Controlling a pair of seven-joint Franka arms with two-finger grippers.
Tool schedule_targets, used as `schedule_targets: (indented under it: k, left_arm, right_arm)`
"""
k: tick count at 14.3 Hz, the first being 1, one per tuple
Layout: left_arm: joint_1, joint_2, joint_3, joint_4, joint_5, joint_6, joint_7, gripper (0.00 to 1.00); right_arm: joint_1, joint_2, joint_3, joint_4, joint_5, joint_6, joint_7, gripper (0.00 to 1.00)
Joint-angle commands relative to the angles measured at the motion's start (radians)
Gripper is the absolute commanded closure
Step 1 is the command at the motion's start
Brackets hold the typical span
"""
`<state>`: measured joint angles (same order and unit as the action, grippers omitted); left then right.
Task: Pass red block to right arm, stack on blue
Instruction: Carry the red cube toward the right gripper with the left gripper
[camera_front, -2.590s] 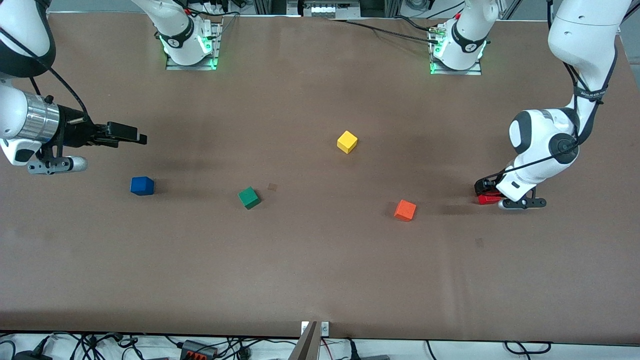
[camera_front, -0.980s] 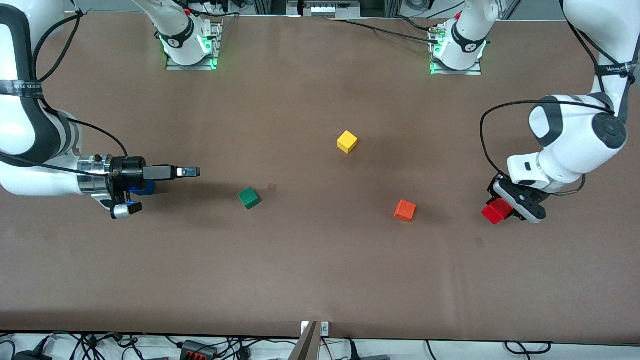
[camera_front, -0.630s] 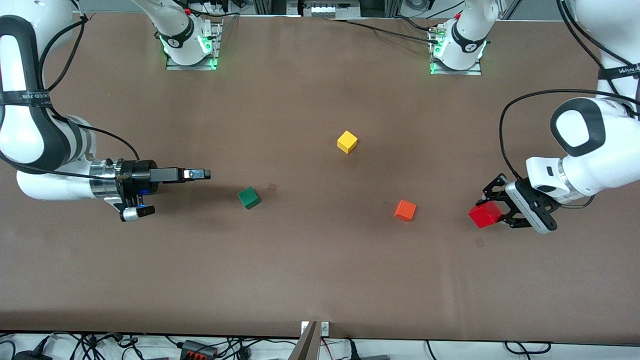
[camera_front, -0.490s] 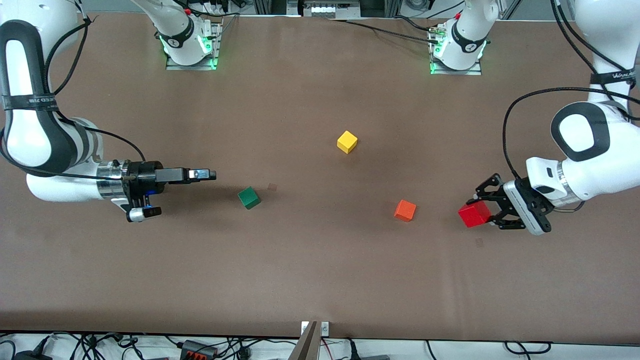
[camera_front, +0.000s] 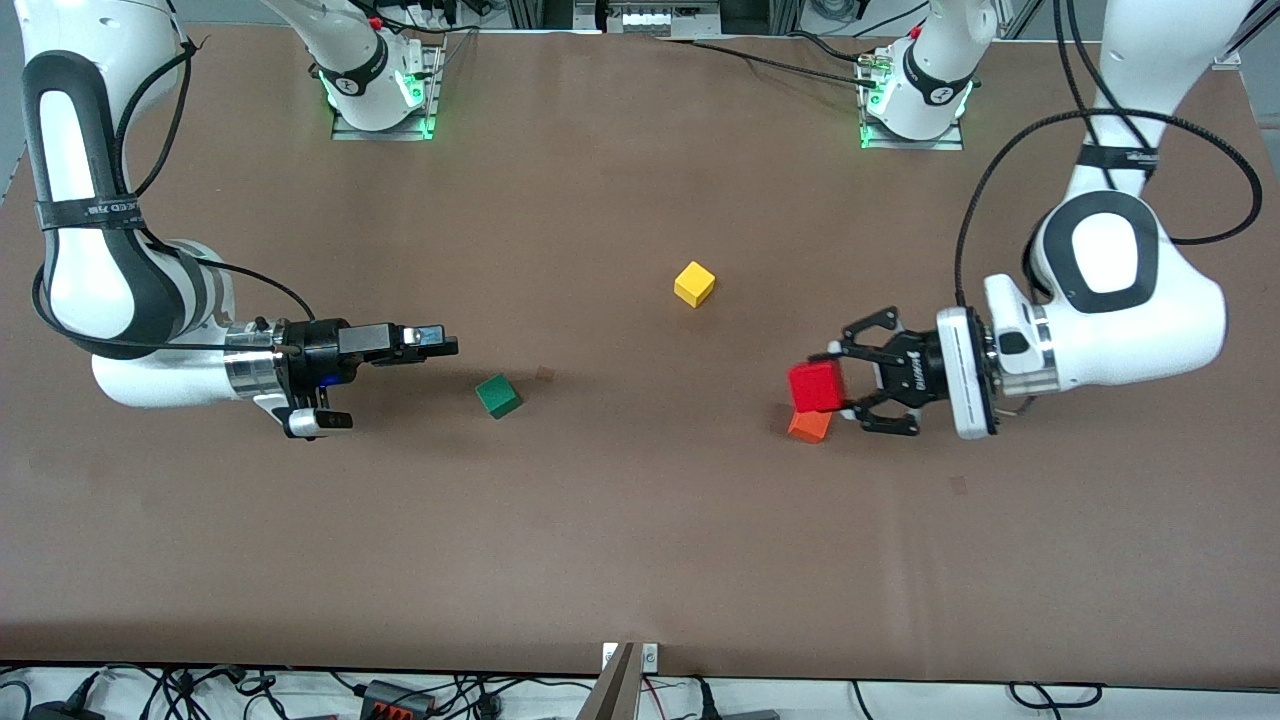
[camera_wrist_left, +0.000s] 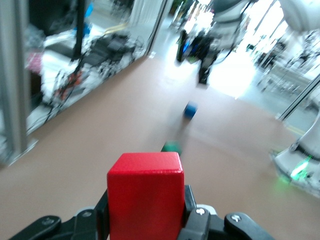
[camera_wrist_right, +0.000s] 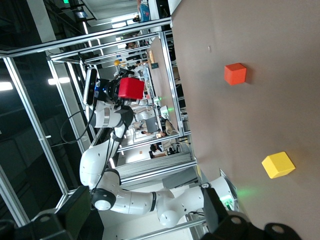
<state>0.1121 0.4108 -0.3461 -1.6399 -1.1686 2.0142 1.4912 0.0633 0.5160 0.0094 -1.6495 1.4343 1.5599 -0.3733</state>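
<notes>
Your left claw (camera_front: 838, 385), frame's right, grips the small red cube (camera_front: 816, 386) above the orange cube (camera_front: 808, 427); your right claw (camera_front: 440, 345), frame's left, gapes empty.

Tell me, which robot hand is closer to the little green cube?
The right hand: it hangs open just toward the right arm's end from the green cube. The left hand, gripping the red block, is over the orange cube.

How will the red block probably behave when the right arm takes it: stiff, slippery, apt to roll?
The red block probably stays stiff: the left end effector squeezes it without visible dents. Flat faces suggest no rolling. Its smooth painted look may be slightly slippery.
</notes>
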Motion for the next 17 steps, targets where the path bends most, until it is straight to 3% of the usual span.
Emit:
schedule_targets:
  k: [1,5,8,10,17]
  left_arm:
    - [-0.050,0.063,-0.027,0.057,-0.233,-0.020,0.182,0.85]
    - [-0.182,0.115,-0.025,0.054,-0.449,-0.008,0.449,0.96]
    - [-0.302,0.144,-0.027,0.057,-0.639,0.165,0.669,0.97]
    - [-0.377,0.167,-0.019,0.058,-0.794,0.196,0.791,0.97]
    - [-0.405,0.221,-0.021,0.061,-0.819,0.232,0.885,0.97]
  right_arm:
    - [0.000,0.027,0.000,0.008,0.037,-0.044,-0.029,0.00]
    - [0.030,0.048,0.000,0.008,0.112,-0.054,-0.073,0.00]
    - [0.052,0.053,0.000,0.008,0.129,-0.047,-0.059,0.00]
    - [0.073,0.053,0.000,0.010,0.152,-0.037,-0.058,0.00]
    - [0.144,0.058,-0.003,0.010,0.176,0.006,-0.029,0.00]
